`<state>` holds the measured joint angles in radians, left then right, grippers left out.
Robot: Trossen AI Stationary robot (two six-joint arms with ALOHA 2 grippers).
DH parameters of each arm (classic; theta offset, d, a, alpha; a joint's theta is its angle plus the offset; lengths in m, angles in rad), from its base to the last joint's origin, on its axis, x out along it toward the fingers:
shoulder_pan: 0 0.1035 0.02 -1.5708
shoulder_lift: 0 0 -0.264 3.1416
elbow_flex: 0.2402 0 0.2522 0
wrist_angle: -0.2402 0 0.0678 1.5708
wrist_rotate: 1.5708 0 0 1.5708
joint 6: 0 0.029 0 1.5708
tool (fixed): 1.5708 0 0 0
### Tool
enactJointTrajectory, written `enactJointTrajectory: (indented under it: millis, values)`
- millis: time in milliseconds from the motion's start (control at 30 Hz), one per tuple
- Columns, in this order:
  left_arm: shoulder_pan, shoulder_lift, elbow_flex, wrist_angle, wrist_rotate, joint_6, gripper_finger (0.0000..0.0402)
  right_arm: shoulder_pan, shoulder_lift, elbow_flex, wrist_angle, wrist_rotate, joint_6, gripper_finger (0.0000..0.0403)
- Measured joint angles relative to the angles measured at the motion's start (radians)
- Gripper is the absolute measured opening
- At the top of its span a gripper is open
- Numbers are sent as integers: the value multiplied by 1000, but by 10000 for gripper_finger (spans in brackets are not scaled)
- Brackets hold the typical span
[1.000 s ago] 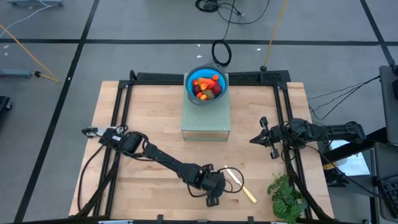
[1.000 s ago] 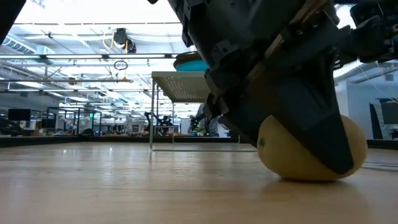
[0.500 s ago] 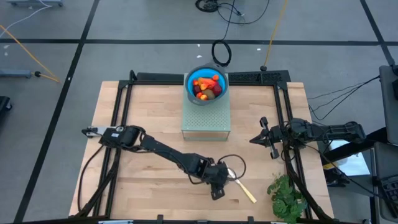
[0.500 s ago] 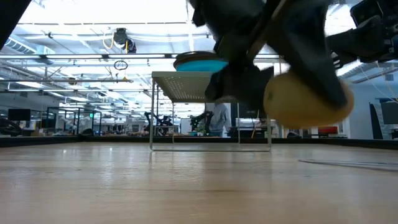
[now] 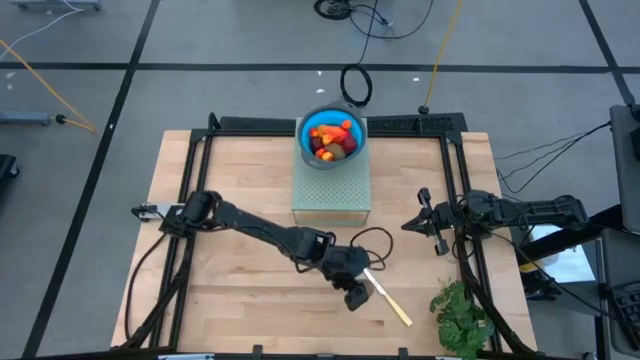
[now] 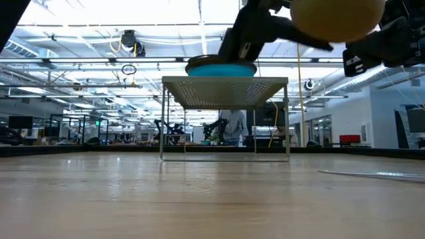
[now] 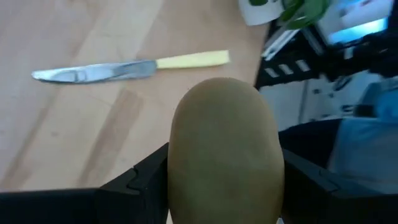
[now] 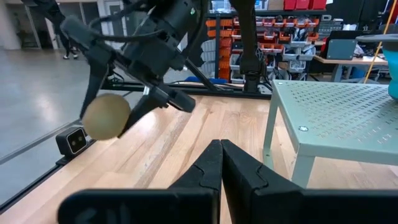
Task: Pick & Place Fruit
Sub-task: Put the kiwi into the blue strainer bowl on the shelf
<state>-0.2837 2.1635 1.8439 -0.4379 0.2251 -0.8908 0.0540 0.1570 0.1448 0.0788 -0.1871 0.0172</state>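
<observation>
Nearest the low view's lens, the counter lies bare in the lower half of the frame, and the left hand hangs at the upper right edge with a tan-green kiwi pinched between its fingers, well off the wood. In the left wrist view the kiwi fills the lower centre, gripped on both sides by the dark fingers, the jaws standing partly apart around it. A knife lies flat on the counter across the upper left of that frame.

In the high view the left arm stretches from centre left to lower centre, its hand just beside the knife. A second ago the hand sat low with the kiwi resting on the wood; half a second ago it was raised a little; now it is higher and has shifted towards the right of the frame.

At centre right the right hand is parked near the counter's edge, fingers pressed together and holding nothing, unmoved. A green leafy bunch sits at lower right.

Farther off, at upper centre, a green mesh stand carries a blue bowl holding the other fruit, unchanged.
</observation>
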Motion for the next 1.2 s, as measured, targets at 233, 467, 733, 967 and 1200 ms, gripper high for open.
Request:
enactJointTrajectory:
  millis: [233, 467, 733, 967, 1200]
  values:
    - [6, -3, 0, 253, 105, -74, 225, 0, 0, 0, 0, 0, -2, 0]
    - [6, -4, 0, 530, 111, -73, 225, 0, 0, 0, 0, 0, -2, 0]
    - [6, -3, 0, 751, 83, 22, 225, 0, 0, 0, 0, 0, -2, 0]
    - [8, -3, 0, 813, 40, 90, 225, 0, 0, 0, 0, -1, -2, 0]
    - [8, -3, 0, 811, 36, 94, 225, 0, 0, 0, 0, -1, -2, 0]
